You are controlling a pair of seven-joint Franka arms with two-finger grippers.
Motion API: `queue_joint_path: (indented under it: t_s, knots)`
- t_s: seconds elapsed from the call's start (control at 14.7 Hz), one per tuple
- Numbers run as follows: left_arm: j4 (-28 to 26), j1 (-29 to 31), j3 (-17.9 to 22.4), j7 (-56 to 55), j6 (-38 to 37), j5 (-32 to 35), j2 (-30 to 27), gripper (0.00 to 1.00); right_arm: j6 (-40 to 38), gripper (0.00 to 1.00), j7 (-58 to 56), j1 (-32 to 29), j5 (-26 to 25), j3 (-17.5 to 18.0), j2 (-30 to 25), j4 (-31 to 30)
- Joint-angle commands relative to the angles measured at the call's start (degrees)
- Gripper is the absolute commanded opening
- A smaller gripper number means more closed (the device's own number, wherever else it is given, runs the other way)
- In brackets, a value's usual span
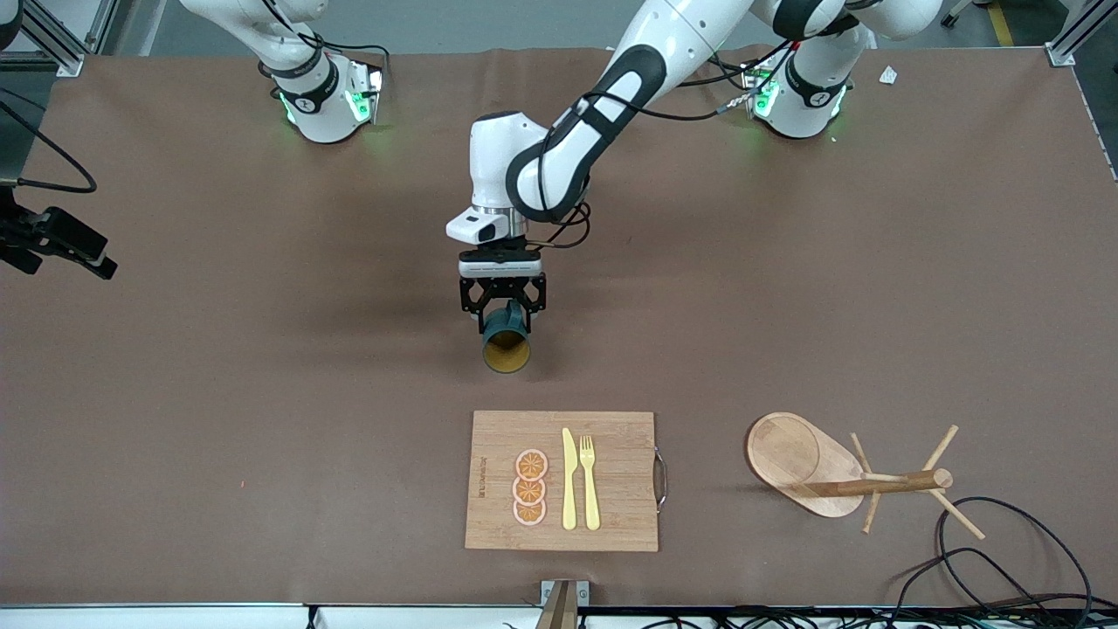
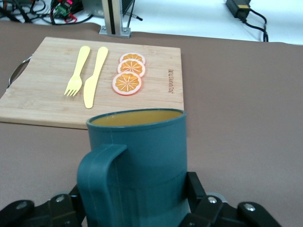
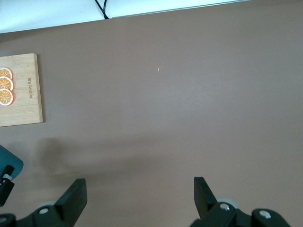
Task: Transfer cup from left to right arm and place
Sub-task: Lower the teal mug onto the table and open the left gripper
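Note:
The dark teal cup [image 1: 506,336] with a tan-yellow inside is in my left gripper [image 1: 504,307], held over the middle of the table. Its mouth points toward the front camera and the cutting board. In the left wrist view the cup [image 2: 142,156] fills the middle, with its loop handle [image 2: 97,175] facing the camera. The left gripper [image 2: 137,201] is shut on the cup's lower body, a black finger [image 2: 195,187] on each side. My right gripper [image 3: 140,189] is open and empty over bare table toward the right arm's end. A teal edge of the cup [image 3: 10,164] shows beside it.
A wooden cutting board [image 1: 611,476] lies near the table's front edge with three orange slices [image 1: 530,487], a yellow knife [image 1: 569,479] and a yellow fork [image 1: 590,480]. A wooden mug rack [image 1: 838,476] stands toward the left arm's end, with black cables [image 1: 1004,550] beside it.

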Motion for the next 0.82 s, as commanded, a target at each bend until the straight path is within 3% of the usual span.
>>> queue_joint_path:
  t_s: [0.0,0.27,0.75]
  knots:
    - [1.8,-3.6,2.8,-1.8,-1.3,2.9,1.4,0.60,0.6,1.00,-0.6,-0.5,0.2,0.3,-1.7,-1.9]
    - [1.8,-8.5,6.5,-9.7,-1.5,8.2,4.6,0.60,0.6,1.00,-0.6,-0.5,0.2,0.3,-1.6,-1.8]
    - [1.8,-14.2,6.5,-21.7,-9.5,18.3,8.6,0.60,0.7,1.00,-0.6,-0.5,0.2,0.3,-1.6,-1.9]
